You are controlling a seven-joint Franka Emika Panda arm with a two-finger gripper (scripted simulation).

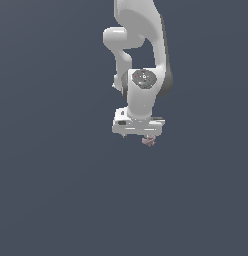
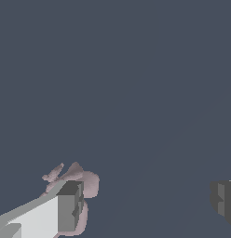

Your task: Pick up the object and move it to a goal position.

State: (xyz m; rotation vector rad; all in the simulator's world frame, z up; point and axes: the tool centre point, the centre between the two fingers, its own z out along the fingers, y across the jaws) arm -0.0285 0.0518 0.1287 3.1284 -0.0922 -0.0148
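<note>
Grey blocky fingertips (image 2: pixel 70 207) of white tool (image 2: pixel 145 202) spread wide, lumpy pink-brown object (image 2: pixel 87 183) beside one.

I see the tool (image 1: pixel 138 134) near the centre of the exterior frame, below the arm (image 1: pixel 141 55). The object (image 1: pixel 149 142) sits under the tool's right end, against one finger (image 2: pixel 70 207); the other finger (image 2: pixel 223 199) stands well apart.

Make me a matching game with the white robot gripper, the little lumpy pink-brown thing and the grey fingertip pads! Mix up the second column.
Things:
1. white robot gripper
2. tiny lumpy pink-brown object
3. grey fingertip pads

Descriptions:
A. dull pink, irregular shape
B. boxy and grey, far apart from each other
C. white, hanging below the arm, jaws open

Pairs: 1-C, 2-A, 3-B
</note>
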